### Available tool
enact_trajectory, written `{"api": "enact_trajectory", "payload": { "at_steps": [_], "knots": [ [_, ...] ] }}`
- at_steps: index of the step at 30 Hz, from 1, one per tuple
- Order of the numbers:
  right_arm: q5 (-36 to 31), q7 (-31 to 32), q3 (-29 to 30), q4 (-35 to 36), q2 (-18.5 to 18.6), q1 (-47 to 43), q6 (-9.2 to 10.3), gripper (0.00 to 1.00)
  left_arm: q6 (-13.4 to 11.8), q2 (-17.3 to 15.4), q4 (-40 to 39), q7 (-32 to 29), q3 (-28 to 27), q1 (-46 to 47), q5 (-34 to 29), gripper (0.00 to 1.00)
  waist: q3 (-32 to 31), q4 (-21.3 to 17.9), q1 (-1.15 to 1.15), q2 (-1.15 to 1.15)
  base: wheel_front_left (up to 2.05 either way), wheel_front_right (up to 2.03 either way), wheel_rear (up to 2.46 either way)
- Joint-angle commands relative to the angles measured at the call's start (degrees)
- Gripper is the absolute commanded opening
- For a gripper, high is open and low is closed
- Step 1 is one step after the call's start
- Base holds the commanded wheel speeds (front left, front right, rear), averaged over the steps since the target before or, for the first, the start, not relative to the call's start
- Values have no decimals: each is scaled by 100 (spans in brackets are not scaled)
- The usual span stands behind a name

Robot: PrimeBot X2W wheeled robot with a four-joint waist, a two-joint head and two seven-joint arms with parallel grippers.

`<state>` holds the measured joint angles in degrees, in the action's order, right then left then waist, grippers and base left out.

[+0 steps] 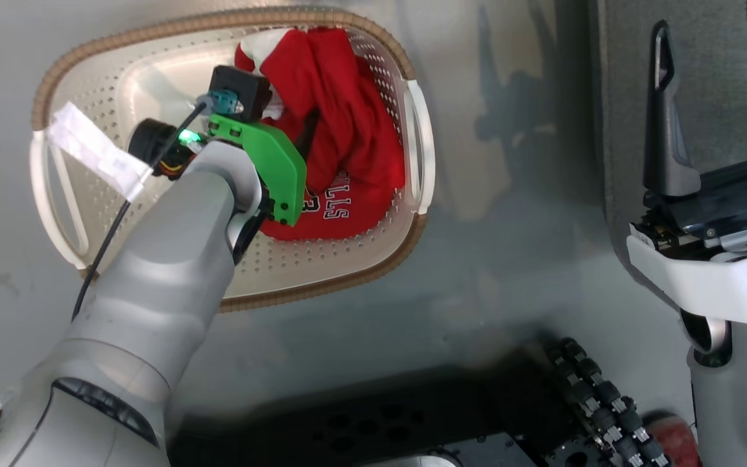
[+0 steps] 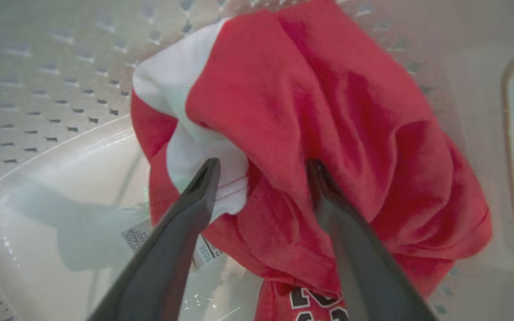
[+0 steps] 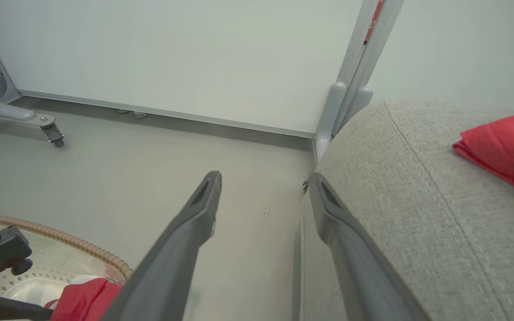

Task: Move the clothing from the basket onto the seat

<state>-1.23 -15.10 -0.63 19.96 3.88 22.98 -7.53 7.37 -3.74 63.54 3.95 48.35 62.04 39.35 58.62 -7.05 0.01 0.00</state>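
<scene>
Partly done: one red piece (image 3: pixel 502 147) lay on the seat (image 3: pixel 417 214); the other clothing (image 2: pixel 328 111) sat in the basket (image 1: pixel 321 263); our left fingers (image 2: pixel 185 214) straddled a fold, spread, gripping nothing; right fingers (image 3: pixel 196 218) spread, empty.

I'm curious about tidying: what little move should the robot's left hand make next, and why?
Probably shut the left gripper: it stands open, astride a raised fold of the red clothing inside the basket, gripping nothing yet.
</scene>
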Motion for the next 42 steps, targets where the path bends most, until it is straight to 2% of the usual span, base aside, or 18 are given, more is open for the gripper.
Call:
{"api": "enact_trajectory", "payload": {
  "at_steps": [1,9,18,20,21,26,36,42],
  "knots": [
    [-14,-9,-28,62,-9,90,8,100,13,-58,64,-14,27,184,51,100,388,-61,-1,0,0,0,0],
    [-188,-9,-140,118,36,9,8,100,13,6,64,-93,157,352,585,100,600,-47,-1,0,0,0,0],
    [-190,-9,-220,248,42,-114,8,100,14,27,481,-45,557,549,585,100,690,-71,-1,0,0,0,0],
    [-192,-9,-224,270,31,-125,8,100,14,27,565,50,664,602,498,17,697,-82,-1,0,0,0,0],
    [-189,-9,-224,281,27,-128,8,100,14,31,583,97,711,610,477,0,700,-87,-1,0,0,0,0],
    [-166,-9,-176,267,3,-71,8,100,14,-14,622,523,1097,684,213,0,702,-88,-1,0,0,0,0],
    [-99,-9,-212,212,-45,333,8,100,14,-84,701,961,1287,623,255,0,544,-43,-1,0,0,0,0],
    [-129,-10,-274,-45,-46,342,8,100,14,-99,572,1103,1237,99,459,0,-155,92,-1,0,0,0,0]
  ]
}}
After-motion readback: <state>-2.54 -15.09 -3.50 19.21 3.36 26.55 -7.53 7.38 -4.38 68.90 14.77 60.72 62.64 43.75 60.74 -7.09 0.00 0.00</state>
